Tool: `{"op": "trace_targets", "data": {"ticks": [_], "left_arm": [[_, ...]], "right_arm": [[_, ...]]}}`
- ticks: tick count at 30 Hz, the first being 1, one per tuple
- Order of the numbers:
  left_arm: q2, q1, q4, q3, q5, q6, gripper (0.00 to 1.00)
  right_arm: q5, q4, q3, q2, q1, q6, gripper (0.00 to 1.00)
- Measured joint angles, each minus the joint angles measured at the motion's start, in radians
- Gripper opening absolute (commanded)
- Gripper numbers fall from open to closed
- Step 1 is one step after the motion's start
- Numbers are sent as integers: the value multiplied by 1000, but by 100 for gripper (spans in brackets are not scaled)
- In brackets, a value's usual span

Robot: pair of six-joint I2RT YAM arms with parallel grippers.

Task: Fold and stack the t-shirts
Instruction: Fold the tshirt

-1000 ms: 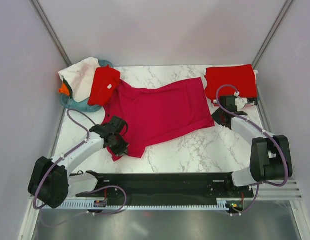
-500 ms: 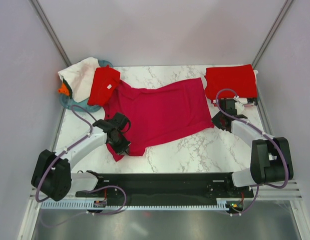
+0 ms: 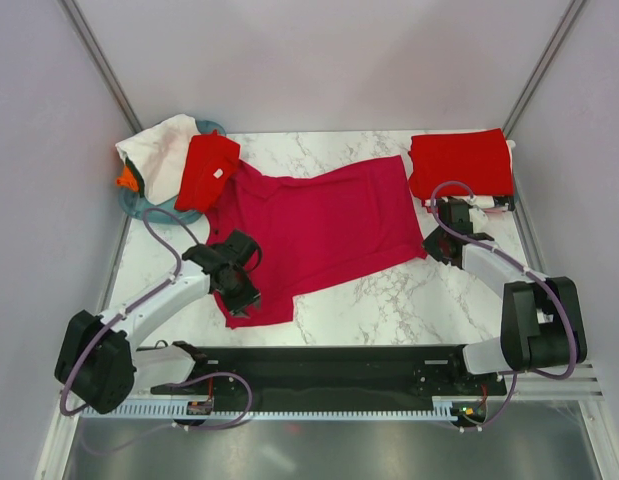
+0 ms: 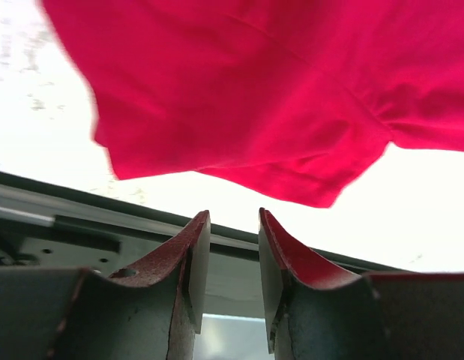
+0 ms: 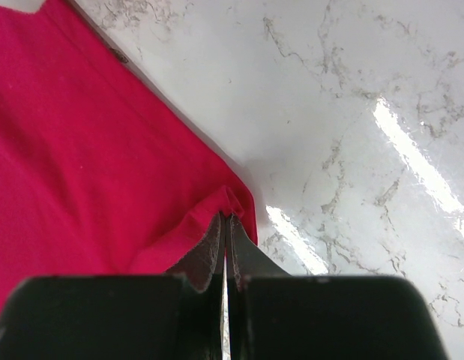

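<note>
1. Jaws of the left gripper [image 4: 233, 214] stand parted by a narrow gap with nothing between them. They hang just short of the near-left sleeve of the crimson-magenta collared cloth t-shirt [image 3: 319, 225].
2. The right gripper [image 5: 226, 219] is pinched closed on that shirt's puckered hem corner.
3. The shirt lies spread on the white marbled tabletop [image 3: 389, 290]. The round teal basket [image 3: 159, 213] is at far left and a folded bright red t-shirt [image 3: 461, 163] at far right.
4. Step in hand, as judged: spreading the shirt flat before its first fold. The next move calls for a fresh left grasp on the sleeve or side edge.
5. One second earlier the left gripper was closed at the sleeve; it has now let go, and the sleeve lies flatter. The right gripper is unchanged.
</note>
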Motion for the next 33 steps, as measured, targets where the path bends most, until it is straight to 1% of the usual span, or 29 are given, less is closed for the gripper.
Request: {"op": "trace_targets", "data": {"ticks": [5,10,12,15,18,21,23,24,25,27,30,33], "left_arm": [[-64,13,-71,-14,-81,8,40],[-103,92,-91,-44,-113,8,40],[-109,107,-88,-57,-115,8,40],[-134,117,-69,-100,-103,6,31],[-177,119,-54,-150,-82,-8,26],[-209,119,-47,-180,-72,-34,25],[-206,119,-40,-184,-72,-56,27],[-196,120,-36,-185,-72,-68,34],[-177,120,-32,-185,-73,-79,38],[-130,120,-26,-185,-72,-101,42],[-63,120,-13,-188,-72,-125,42],[-40,120,8,-203,-72,-146,41]], "right_arm": [[-4,2,-6,-5,0,0,0],[-11,9,-8,-5,0,0,0],[-14,12,-8,-5,0,0,0],[-20,15,-10,-5,0,0,0],[-26,16,-10,-5,0,0,0],[-31,17,-10,-5,0,0,0],[-34,21,-10,-5,0,0,0],[-36,23,-10,-5,0,0,0],[-39,23,-10,-5,0,0,0],[-48,24,-10,-4,0,0,0],[-56,28,-10,2,0,0,0],[-60,31,-10,6,0,-2,0]]}}
